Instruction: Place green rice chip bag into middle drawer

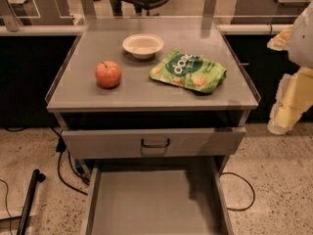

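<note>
The green rice chip bag (pixel 189 71) lies flat on the right half of the grey cabinet top (pixel 78 89), its dark green circle with white letters facing up. The middle drawer (pixel 151 204) is pulled out below, showing a plain flat grey floor with nothing in it. My gripper (pixel 286 106) hangs at the right edge of the view, off the cabinet's right side and to the right of the bag, touching nothing. It holds nothing that I can see.
A red-orange apple (pixel 108 74) sits on the left of the top. A white bowl (pixel 143 45) stands behind the bag. A grey drawer front with a black handle (pixel 155 143) is above the open drawer. Cables (pixel 63 170) trail on the floor.
</note>
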### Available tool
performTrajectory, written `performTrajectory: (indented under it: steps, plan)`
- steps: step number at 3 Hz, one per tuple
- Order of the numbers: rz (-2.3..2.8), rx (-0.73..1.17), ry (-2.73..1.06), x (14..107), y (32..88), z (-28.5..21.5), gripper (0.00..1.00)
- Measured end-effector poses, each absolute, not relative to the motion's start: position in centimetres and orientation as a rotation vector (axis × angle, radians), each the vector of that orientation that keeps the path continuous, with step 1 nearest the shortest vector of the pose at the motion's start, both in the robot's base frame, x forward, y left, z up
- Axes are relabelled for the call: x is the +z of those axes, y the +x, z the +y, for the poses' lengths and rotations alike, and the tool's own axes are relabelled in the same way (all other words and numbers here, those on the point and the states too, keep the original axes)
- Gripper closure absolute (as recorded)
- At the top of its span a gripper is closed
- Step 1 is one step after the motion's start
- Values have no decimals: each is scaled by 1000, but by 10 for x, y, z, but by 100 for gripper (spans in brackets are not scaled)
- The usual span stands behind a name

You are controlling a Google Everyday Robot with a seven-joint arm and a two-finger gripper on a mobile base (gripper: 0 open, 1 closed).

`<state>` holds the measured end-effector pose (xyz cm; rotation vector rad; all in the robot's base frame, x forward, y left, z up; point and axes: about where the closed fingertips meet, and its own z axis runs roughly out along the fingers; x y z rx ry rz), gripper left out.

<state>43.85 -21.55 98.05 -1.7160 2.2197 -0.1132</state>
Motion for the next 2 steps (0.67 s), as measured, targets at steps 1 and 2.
performTrajectory:
  steps: [1, 2]
  plan:
    - [2217, -114, -1715, 981, 439, -215, 0]
    - [2144, -65, -1694, 978, 457, -210, 0]
